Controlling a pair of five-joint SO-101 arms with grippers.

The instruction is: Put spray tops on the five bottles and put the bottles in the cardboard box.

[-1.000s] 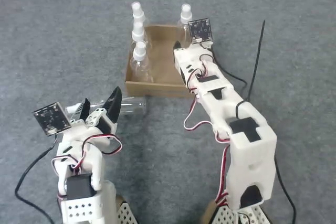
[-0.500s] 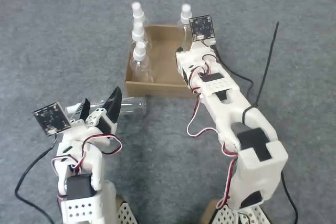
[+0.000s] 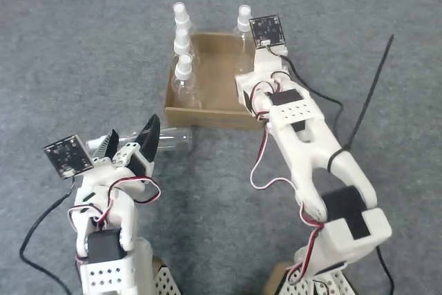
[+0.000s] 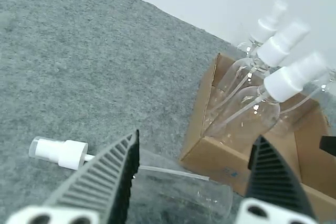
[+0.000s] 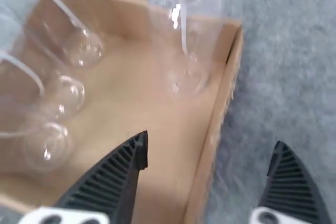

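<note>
Four done, one to go, by the look of it. The cardboard box (image 3: 207,117) sits at the far middle of the grey carpet (image 3: 83,60). A row of three bottles (image 3: 182,41) stands upright along its left wall, tops on, and a fourth bottle (image 3: 244,18) stands in the far right corner. The right gripper (image 5: 210,142) hangs over the box's right wall, jaws wide apart w/ nothing between them and the fourth bottle just beyond.

The lying bottle (image 3: 173,140) is on its side on the carpet, just near of the box, neck pointing left. Its spray top (image 4: 59,150) lies at the left end, thin dip tube running toward the bottle. Can't tell whether the tube is inside the neck or the top is screwed on at all. The left gripper (image 3: 131,132) is over the bottle, jaws spread, holding nothing.

Handling, imo: looks like clear thin plastic, empty, so v. light. It'll prob. roll or skate if nudged and flex if squeezed hard. The wall is smooth and round, i.e. slippery, so grip across the mid-body, not the shoulder. The top is small; take it by the collar, not the bendy tube. Likely one arm pins the bottle while the other seats the top.
</note>
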